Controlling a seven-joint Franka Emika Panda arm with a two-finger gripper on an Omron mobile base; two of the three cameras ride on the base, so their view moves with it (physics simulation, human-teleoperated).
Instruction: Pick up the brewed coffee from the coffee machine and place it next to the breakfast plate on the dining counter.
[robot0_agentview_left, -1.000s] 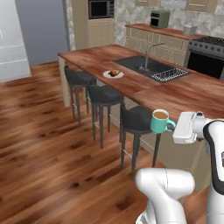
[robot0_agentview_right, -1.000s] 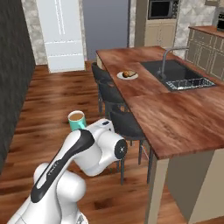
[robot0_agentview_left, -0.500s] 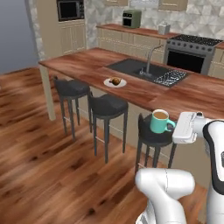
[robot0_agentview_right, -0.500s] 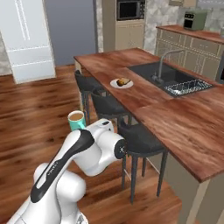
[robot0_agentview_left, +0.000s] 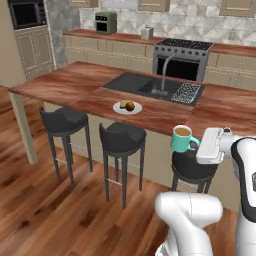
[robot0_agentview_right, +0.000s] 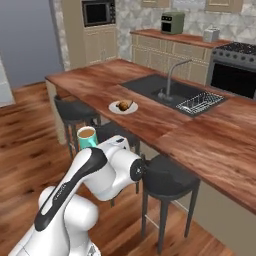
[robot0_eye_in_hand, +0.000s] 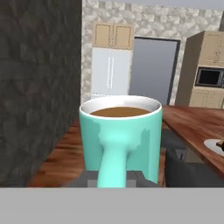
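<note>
The dining counter (robot0_agentview_left: 75, 85) is stretching wide across the kitchen, its dark sink (robot0_agentview_left: 145, 85) and faucet (robot0_agentview_left: 164, 70) sitting mid-slab; three black stools (robot0_agentview_left: 121, 137) are lining its near side; the breakfast plate (robot0_agentview_left: 127, 107) is sitting near the counter's front edge with toast and a brown morsel; the gripper (robot0_agentview_left: 198, 146) is pinching tight on the handle of the brewed coffee (robot0_agentview_left: 181, 138), holding the teal mug upright in the air above a stool, short of the counter and well apart from the plate.
</note>
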